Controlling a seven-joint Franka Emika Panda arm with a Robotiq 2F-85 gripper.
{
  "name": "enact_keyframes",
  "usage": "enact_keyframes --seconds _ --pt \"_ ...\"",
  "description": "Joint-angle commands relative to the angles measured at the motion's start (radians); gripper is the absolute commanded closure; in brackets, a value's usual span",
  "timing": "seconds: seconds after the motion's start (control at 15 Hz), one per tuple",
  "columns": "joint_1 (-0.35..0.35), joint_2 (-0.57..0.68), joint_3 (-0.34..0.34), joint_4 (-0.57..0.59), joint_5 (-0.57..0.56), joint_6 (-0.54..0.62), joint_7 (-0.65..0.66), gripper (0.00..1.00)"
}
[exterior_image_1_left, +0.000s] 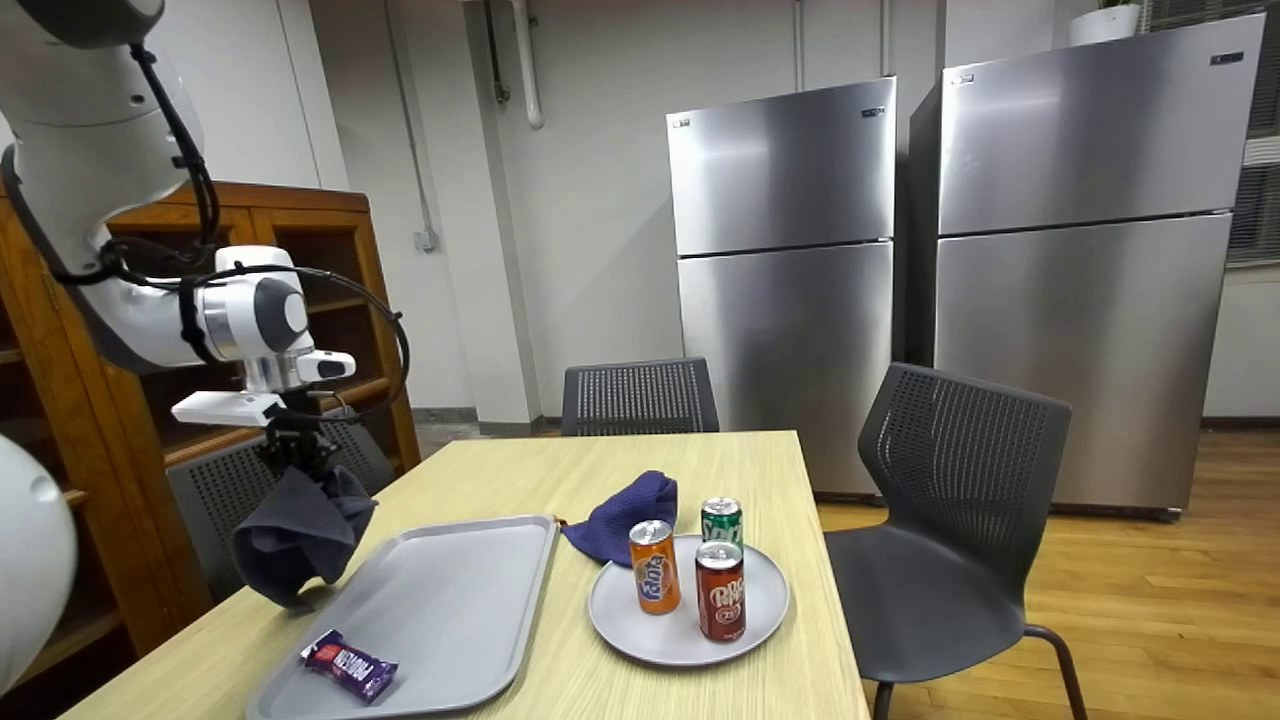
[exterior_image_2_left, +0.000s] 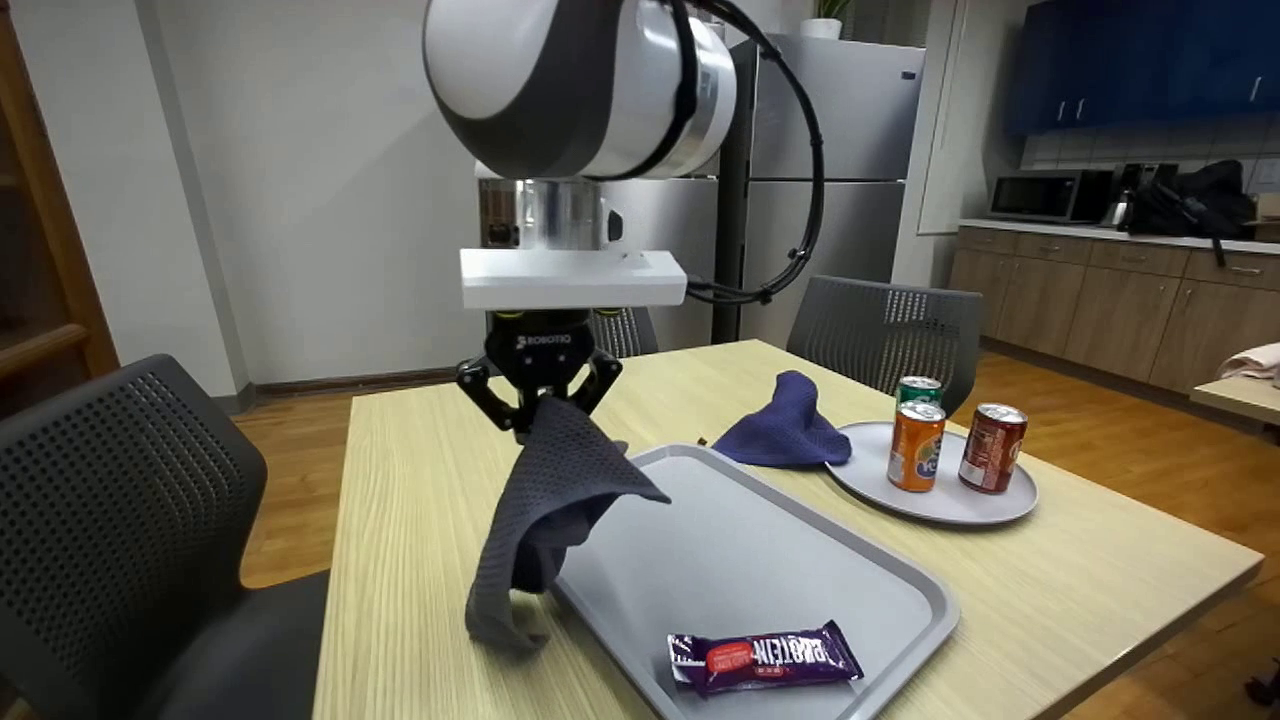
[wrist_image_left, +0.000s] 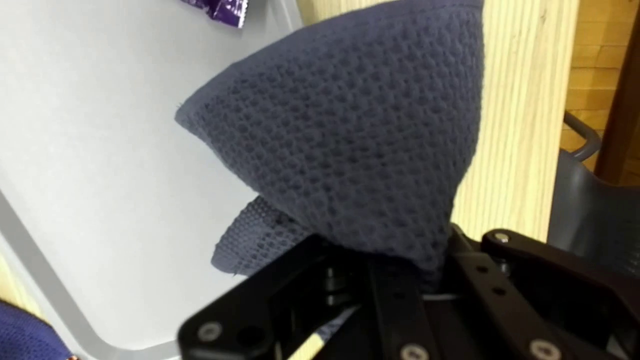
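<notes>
Gray waffle-weave cloth (exterior_image_2_left: 560, 490) is pinched in the claw (exterior_image_2_left: 540, 408); its hanging folds should be lifted clear of the tray (exterior_image_2_left: 740, 565).

One gray cloth (exterior_image_2_left: 560, 490) and one blue cloth (exterior_image_2_left: 785, 428): two dark cloths. One Fanta (exterior_image_1_left: 655, 568), one Sprite (exterior_image_1_left: 721, 520) and one Dr Pepper (exterior_image_1_left: 721, 592): three cans. Chairs (exterior_image_1_left: 640, 398) (exterior_image_1_left: 955, 470) (exterior_image_1_left: 205, 500): three, counted across both exterior views. Fridges (exterior_image_1_left: 785, 330) (exterior_image_1_left: 1090, 340): two, likewise present in both exterior views. Fridge doors (exterior_image_1_left: 785, 165): four, two to each fridge. Represented by a single example each: main table (exterior_image_1_left: 560, 650), tray (exterior_image_2_left: 740, 540), plate (exterior_image_1_left: 670, 640), bar (exterior_image_2_left: 765, 657), arm (exterior_image_2_left: 575, 85), gripper (exterior_image_2_left: 537, 418), glazed cabinet (exterior_image_1_left: 100, 430), microwave (exterior_image_2_left: 1035, 195), plant pot (exterior_image_1_left: 1104, 24) and black bag (exterior_image_2_left: 1210, 200).
</notes>
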Motion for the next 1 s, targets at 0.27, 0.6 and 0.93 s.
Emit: enact_keyframes --seconds 0.27,0.6,0.93 --pt "0.083 0.141 0.009 0.144 -0.011 -0.017 0.151 0.98" --pt "0.125 0.244 -0.015 0.271 -0.019 -0.018 0.208 0.98" --pt "0.171 0.341 -0.055 0.408 -0.024 -0.041 0.252 0.98"
